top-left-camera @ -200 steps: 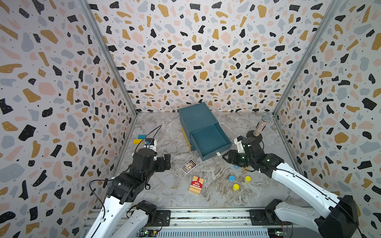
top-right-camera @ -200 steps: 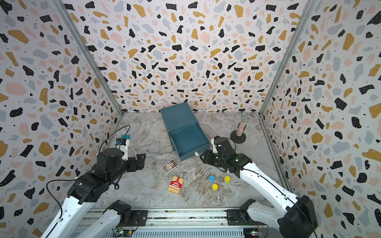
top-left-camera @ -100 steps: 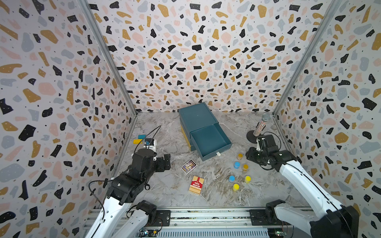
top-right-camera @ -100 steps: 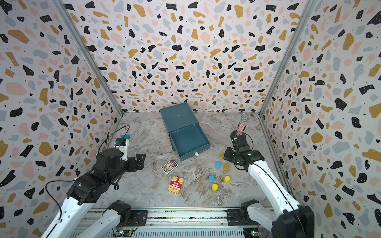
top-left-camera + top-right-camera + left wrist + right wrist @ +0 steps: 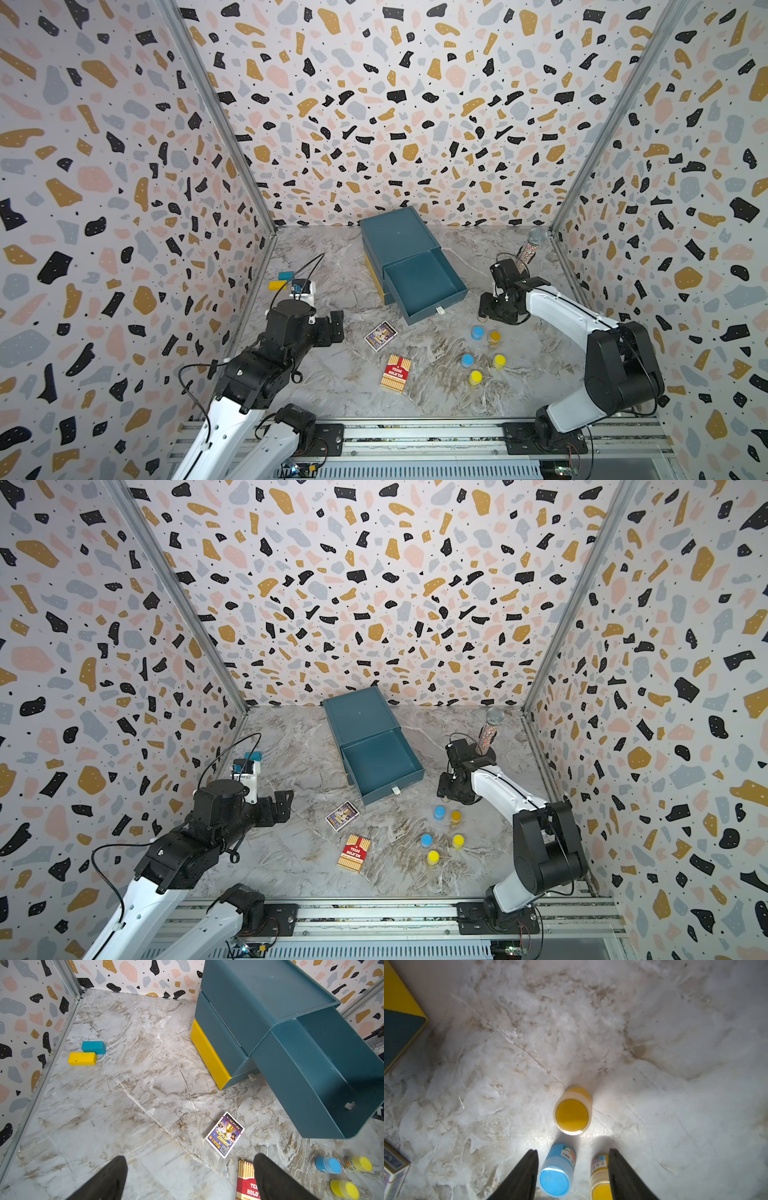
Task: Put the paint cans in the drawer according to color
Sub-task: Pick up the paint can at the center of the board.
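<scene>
**Top tray's out, all six cans on the counter**

Marble counter [image 5: 332,386]. The teal drawer [image 5: 395,241] sits mid back edge, its top tray [image 5: 424,286] slid out toward the front. Left jaws are spread wide, pinching nothing, between the left edge and the purple card box [image 5: 380,336]. Right jaws are spread too, nothing pinched, low by the tray's right front corner, with an orange can [image 5: 572,1111] just past the tips. A red card box [image 5: 396,372] lies nearer the front edge. The other cans bunch right of it: blue can [image 5: 477,332] just beside a second orange can [image 5: 493,337], then another blue can [image 5: 467,360] and two yellow cans [image 5: 499,361] [image 5: 475,377].
</scene>
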Robot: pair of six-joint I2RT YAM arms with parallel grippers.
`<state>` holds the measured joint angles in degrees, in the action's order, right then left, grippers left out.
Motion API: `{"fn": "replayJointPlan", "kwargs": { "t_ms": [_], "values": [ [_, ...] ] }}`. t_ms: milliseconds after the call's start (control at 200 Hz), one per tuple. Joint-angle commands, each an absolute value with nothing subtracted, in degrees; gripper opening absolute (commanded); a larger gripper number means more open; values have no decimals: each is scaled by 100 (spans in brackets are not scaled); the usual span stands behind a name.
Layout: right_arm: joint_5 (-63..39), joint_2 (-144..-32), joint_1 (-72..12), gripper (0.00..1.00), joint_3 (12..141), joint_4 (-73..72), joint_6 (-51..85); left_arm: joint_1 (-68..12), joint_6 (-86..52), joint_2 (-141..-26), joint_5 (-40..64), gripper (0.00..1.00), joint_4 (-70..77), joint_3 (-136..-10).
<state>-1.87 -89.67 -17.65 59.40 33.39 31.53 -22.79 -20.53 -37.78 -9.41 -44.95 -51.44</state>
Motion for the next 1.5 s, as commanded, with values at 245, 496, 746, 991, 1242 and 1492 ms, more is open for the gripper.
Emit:
{"fn": "replayJointPlan", "kwargs": {
  "t_ms": [245, 496, 746, 991, 1242, 1492],
  "values": [
    [-4, -9622, -1793, 53, 6418, 3381, 2899, -2266, -1994, -3748, -914, 97, -4342, -5129],
    [96, -9889, -1793, 46, 6492, 3331, 2848, -2267, -1992, -3744, -922, 98, -4342, -5125],
    [131, -9915, -1787, 29, 6508, 3289, 2883, -2263, -1992, -3756, -920, 98, -4342, -5127],
    [512, -9123, -1793, 21, 6571, 3611, 2757, -2261, -1982, -3786, -914, 98, -4340, -5133],
    [709, -8253, -2227, 19, 8186, 4781, 2188, -2264, -1987, -3782, -897, 98, -4333, -5137],
    [424, -8868, -3278, 18, 9819, 5543, 2065, -2263, -1981, -3779, -892, 98, -4333, -5133]
  ]
}}
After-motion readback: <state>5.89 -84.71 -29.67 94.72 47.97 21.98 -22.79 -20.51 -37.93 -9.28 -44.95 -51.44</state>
